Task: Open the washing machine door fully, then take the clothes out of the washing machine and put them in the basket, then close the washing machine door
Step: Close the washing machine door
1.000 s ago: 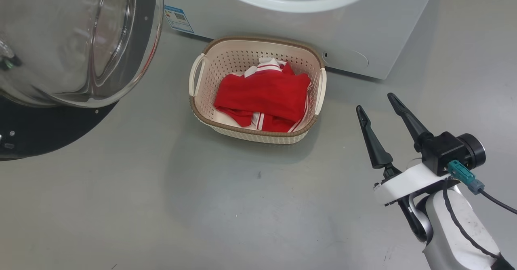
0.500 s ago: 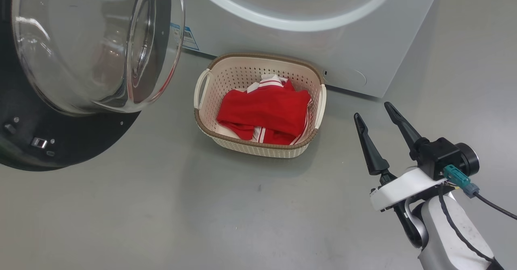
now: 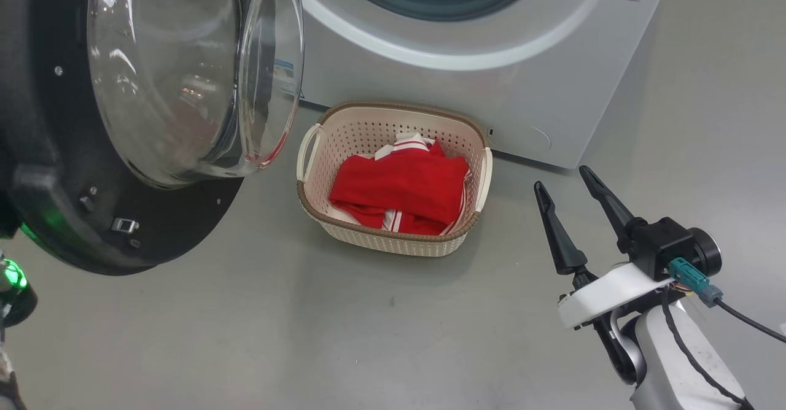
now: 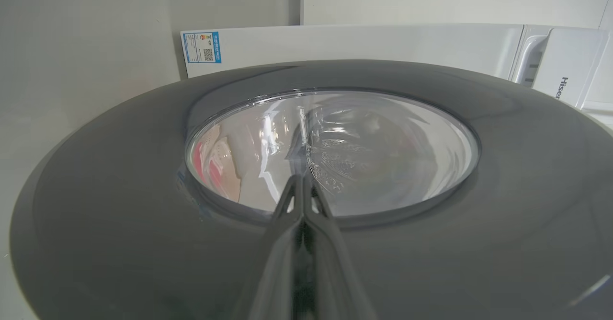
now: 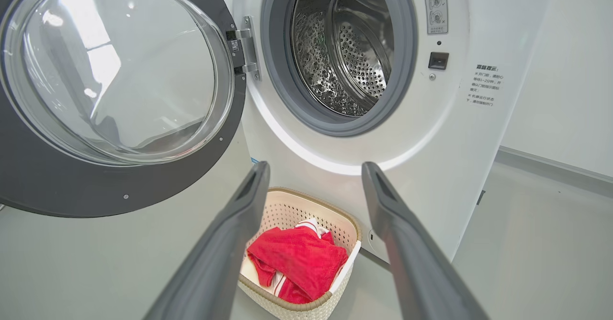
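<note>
- Your head view has tipped up since a second ago: more of the washing machine (image 3: pixel 491 91) and its drum mouth shows, and the basket (image 3: pixel 393 244) sits lower in the picture.
- The washing machine door (image 3: pixel 172 226) now covers the blue label (image 4: pixel 201 47) in that view; earlier the label stood clear.
- Your left gripper (image 4: pixel 302 183) is clenched, fingers (image 4: pixel 282 219) pressed flat together on nothing, tips against the door's outer face at the edge of the glass; you cannot tell whether they touch it.
- Your right gripper (image 3: pixel 561 178) is spread wide and empty, above the grey floor (image 3: pixel 245 336), right of the basket.
- The clothes (image 3: pixel 399 183), soft red fabric with white trim, lie crumpled in the perforated cream basket with its brown woven-look rim, just before the machine.
- The door has a glossy black rim and a clear domed bowl (image 3: pixel 172 78); the steel drum (image 5: pixel 345 56) is dimpled and perforated, ringed in grey rubber.
</note>
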### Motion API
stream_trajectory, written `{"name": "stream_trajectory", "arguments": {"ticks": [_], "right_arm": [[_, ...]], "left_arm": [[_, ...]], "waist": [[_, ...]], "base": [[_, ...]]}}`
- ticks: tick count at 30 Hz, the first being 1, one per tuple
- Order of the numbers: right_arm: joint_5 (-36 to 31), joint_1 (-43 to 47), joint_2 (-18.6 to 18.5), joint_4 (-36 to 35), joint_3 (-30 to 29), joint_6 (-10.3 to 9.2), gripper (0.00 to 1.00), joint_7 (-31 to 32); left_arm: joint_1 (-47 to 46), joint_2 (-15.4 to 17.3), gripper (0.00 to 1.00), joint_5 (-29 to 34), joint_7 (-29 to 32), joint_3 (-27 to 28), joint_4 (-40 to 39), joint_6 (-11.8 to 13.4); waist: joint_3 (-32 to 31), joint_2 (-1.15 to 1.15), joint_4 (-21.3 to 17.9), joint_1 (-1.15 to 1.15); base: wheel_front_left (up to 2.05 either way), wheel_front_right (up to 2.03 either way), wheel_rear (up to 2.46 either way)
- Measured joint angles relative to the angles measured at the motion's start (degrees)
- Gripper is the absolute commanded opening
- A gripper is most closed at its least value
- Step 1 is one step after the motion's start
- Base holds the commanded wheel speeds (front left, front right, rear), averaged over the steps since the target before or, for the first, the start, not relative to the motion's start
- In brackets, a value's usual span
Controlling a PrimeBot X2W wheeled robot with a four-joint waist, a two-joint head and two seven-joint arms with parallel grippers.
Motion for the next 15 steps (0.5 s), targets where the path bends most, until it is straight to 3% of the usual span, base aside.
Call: {"name": "stream_trajectory", "arguments": {"ticks": [15], "right_arm": [[0.16, 0.32, 0.55, -0.09, -0.23, -0.10, 1.00, -0.08]], "left_arm": [[3.72, -6.53, 0.00, -3.15, 5.41, -0.98, -4.91, -2.64]], "waist": [[-1.46, 0.00, -0.85, 0.00]], "base": [[0.00, 0.00, 0.00]]}}
